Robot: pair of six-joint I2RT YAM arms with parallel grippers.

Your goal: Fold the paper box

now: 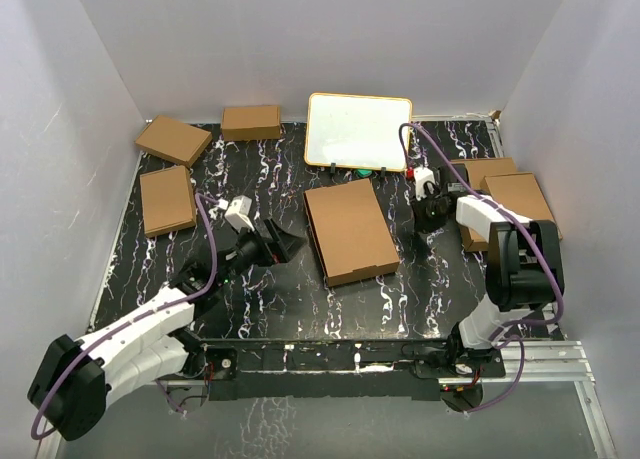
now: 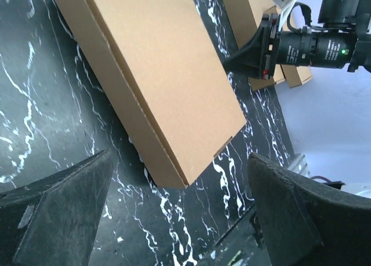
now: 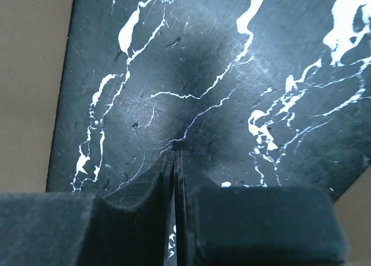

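At the middle of the black marbled table (image 1: 250,299) lies the paper box (image 1: 350,232), already folded into a flat brown rectangle with its lid down, its long sides running away from my bases and turned slightly off square. My left gripper (image 1: 288,243) sits well above the table just to the left of it, the opening aimed at the box. Through my left wrist camera my two dark fingers (image 2: 64,214) stand spread wide at the bottom corners of the view with nothing between them but table, and the box's nearest corner lies just ahead of them, not touching. A seam runs along the box's side wall there.

My right gripper (image 1: 432,217) is on the other side of the box, near its far right corner but apart from it. Its pads (image 3: 168,179) are pressed flat together on nothing, the tip pointing down at the table, close to the surface (whether it touches, I cannot tell).

Beyond the box, a white board (image 1: 358,129) with a tan frame rests near the back wall. Smaller brown boxes (image 1: 167,199) lie at the left and back left, and two more overlapping ones (image 1: 515,201) lie at the right, beside my right arm.
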